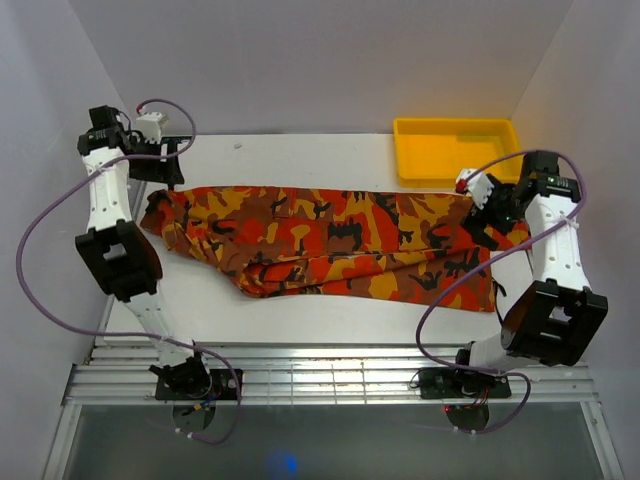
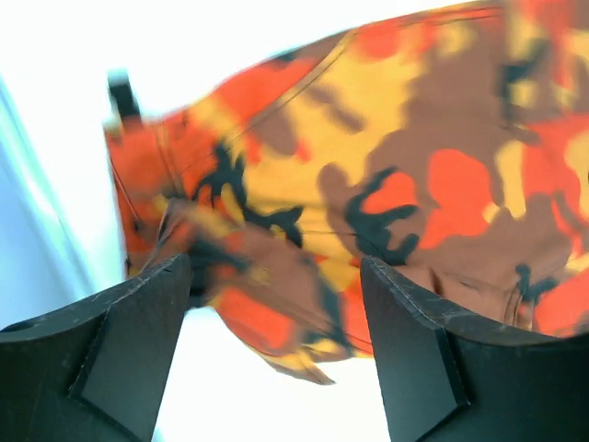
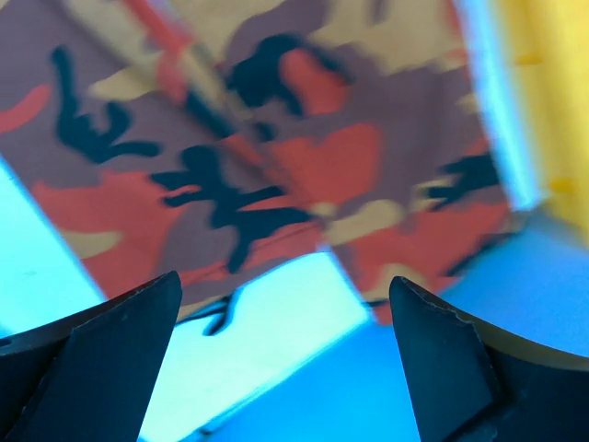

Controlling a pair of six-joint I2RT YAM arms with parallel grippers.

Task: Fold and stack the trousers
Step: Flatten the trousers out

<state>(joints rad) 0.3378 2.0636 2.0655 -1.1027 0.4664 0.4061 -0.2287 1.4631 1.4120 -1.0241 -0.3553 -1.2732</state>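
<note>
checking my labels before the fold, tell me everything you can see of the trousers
The trousers are soft fabric in orange, red, yellow, brown and black camouflage. They lie flat but wrinkled, stretched left to right across the white table, with the near layer ending shorter on the left. Only the table seems to touch them: the left gripper and right gripper hover open, one over each end.

Trousers (image 1: pixel 330 240): one pair, camouflage print in orange, red, yellow, brown and black. Laid flat and lengthwise, left to right, across the middle of the table (image 1: pixel 300 160). Fabric is creased, the lower edge uneven. The right end is broader than the left.
</note>
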